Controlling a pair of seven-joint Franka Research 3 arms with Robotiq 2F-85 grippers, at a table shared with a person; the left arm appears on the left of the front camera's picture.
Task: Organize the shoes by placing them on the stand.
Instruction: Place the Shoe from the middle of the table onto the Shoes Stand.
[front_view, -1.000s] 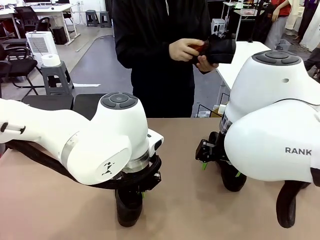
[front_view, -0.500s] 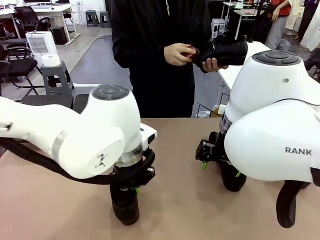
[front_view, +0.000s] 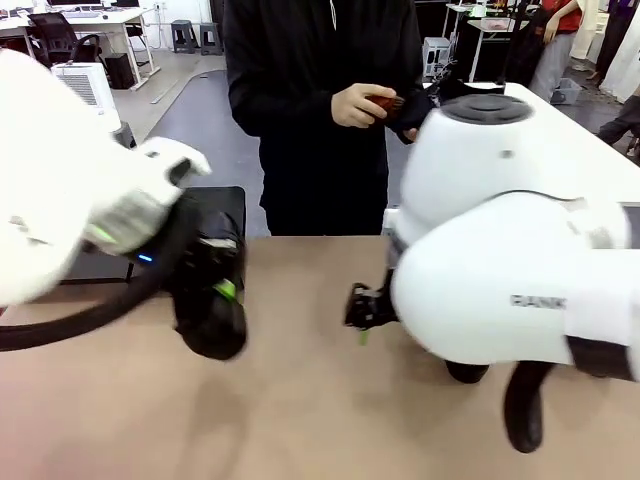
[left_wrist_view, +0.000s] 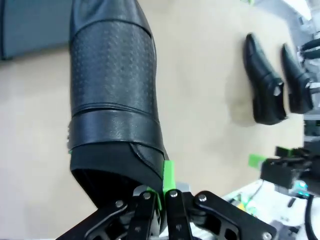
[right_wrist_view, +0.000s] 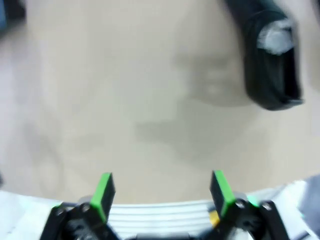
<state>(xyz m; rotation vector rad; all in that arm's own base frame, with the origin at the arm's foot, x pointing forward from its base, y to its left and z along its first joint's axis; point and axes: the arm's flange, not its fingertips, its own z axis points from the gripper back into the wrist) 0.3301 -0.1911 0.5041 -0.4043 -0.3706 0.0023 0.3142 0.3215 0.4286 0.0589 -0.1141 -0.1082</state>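
Observation:
My left gripper (left_wrist_view: 162, 192) is shut on the heel rim of a glossy black shoe (left_wrist_view: 112, 90). It holds that shoe (front_view: 210, 315) off the table at the left, just in front of the black stand (front_view: 215, 205). Two more shoes (left_wrist_view: 262, 85) lie side by side on the table, and one of them (front_view: 465, 372) peeks out from under my right arm. My right gripper (right_wrist_view: 161, 192) is open over bare tabletop, its green pads (right_wrist_view: 102, 192) wide apart, and a shoe with whitish stuffing (right_wrist_view: 270, 65) shows farther off. The person's hands (front_view: 355, 105) hold a reddish brush (front_view: 382, 100).
The person stands at the far edge of the tan table (front_view: 300, 400), close behind the middle. My bulky right arm (front_view: 500, 270) covers the right half of the table. A dark cable loop (front_view: 522, 410) hangs below it.
The left arm has lifted the shoe from the front of the table and swung it up and left toward the stand. The right arm has shifted left.

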